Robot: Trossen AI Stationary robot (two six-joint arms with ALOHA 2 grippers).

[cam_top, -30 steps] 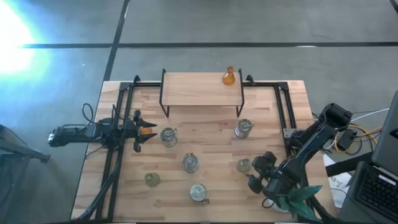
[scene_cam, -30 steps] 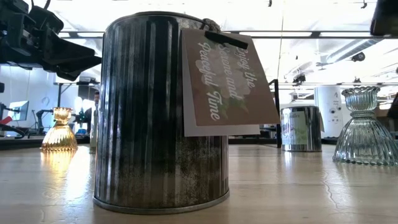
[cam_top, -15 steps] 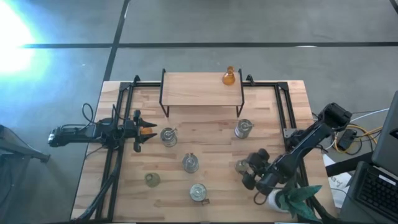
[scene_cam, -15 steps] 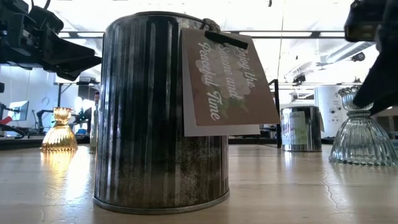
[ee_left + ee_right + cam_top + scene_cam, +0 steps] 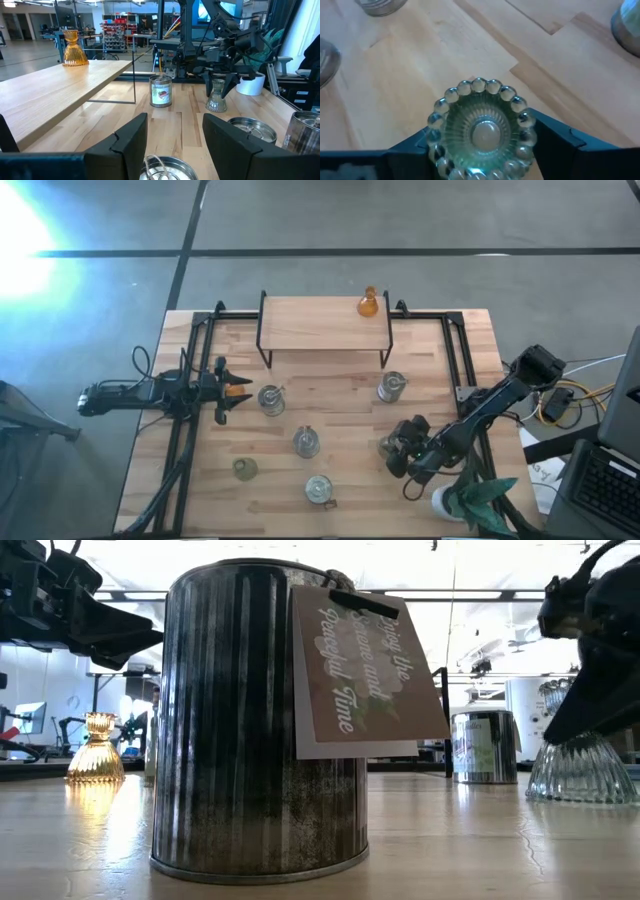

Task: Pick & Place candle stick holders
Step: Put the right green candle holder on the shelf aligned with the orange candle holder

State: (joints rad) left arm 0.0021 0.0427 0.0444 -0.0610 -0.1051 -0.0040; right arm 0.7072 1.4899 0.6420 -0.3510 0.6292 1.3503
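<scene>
Here, your pale green glass holder [image 5: 481,129] sits on the counter [image 5: 330,395] at lower right of the high view, with the right hand [image 5: 400,452] straddling it, one finger [image 5: 560,140] on each side of its beaded rim. The fingers look close to the glass, but you cannot tell from these views whether they are clenched on it yet. That straddle suits the piece: ribbed, bell-shaped, flaring to a wide foot, so the narrow upper part is the likeliest place to grip. The amber holder [image 5: 368,304] already stands on the raised wooden shelf [image 5: 320,320] at top centre, probably where this one goes too. The ribbed tin jars [image 5: 306,442] wait mid-counter. Your left hand [image 5: 226,389] hangs at the left edge, fingers parted, grasping nothing.
</scene>
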